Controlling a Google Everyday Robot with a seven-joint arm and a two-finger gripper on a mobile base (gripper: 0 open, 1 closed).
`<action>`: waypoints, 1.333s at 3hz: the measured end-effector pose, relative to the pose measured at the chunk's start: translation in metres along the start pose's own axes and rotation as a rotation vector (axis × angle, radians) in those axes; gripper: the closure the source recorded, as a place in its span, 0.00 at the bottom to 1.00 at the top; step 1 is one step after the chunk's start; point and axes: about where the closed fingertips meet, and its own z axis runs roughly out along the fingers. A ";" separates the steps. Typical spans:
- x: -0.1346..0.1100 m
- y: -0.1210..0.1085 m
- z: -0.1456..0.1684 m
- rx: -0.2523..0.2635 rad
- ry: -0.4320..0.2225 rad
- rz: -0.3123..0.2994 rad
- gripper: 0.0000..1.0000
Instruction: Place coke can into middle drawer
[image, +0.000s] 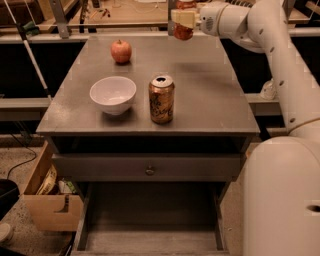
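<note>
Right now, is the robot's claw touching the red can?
Touching. The camera view shows the gripper above the far edge of the table, clamped shut around the coke can and holding it clear of the tabletop.
</note>
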 end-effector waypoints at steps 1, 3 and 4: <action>-0.043 0.006 -0.059 0.059 -0.017 -0.026 1.00; -0.107 0.060 -0.206 0.200 0.002 -0.060 1.00; -0.100 0.108 -0.252 0.222 0.033 -0.059 1.00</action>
